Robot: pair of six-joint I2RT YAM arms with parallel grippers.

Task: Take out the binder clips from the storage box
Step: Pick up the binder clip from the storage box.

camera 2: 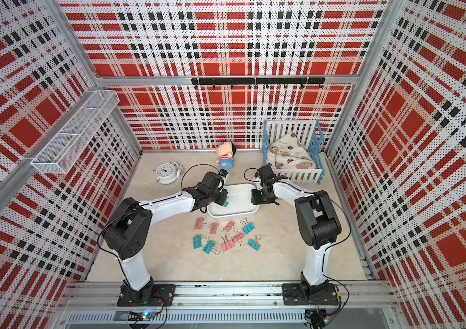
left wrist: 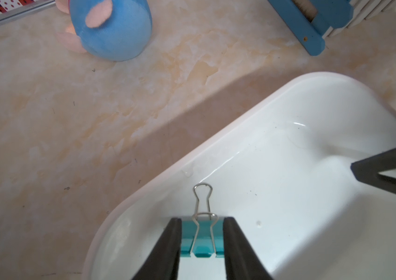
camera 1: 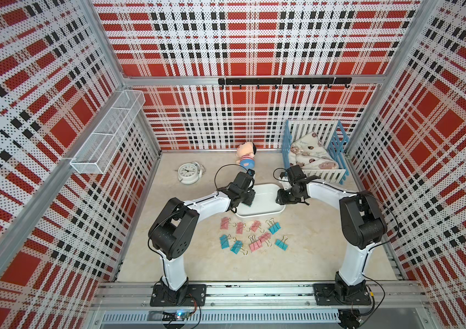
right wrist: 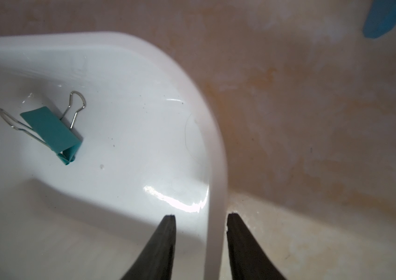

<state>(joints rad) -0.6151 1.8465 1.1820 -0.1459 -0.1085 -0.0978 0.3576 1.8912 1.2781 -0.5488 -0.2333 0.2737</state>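
Note:
The white storage box (camera 1: 266, 211) sits mid-table between my arms. My left gripper (left wrist: 201, 232) is over it, open above a teal binder clip (left wrist: 201, 242) whose wire handle points away. The right wrist view shows a teal clip (right wrist: 51, 131) on the box floor with no fingers around it; it is the same one. My right gripper (right wrist: 200, 215) straddles the box rim (right wrist: 216, 169) at its right end, with a gap beside the inner finger. Several pink and teal binder clips (camera 1: 255, 245) lie on the table in front of the box.
A white alarm clock (camera 1: 188, 173) and a plush doll (camera 1: 246, 158) stand behind the box. The blue-and-white crib (camera 1: 314, 159) is at the back right, close to my right wrist. A wire-mesh basket (camera 1: 106, 134) hangs on the left wall.

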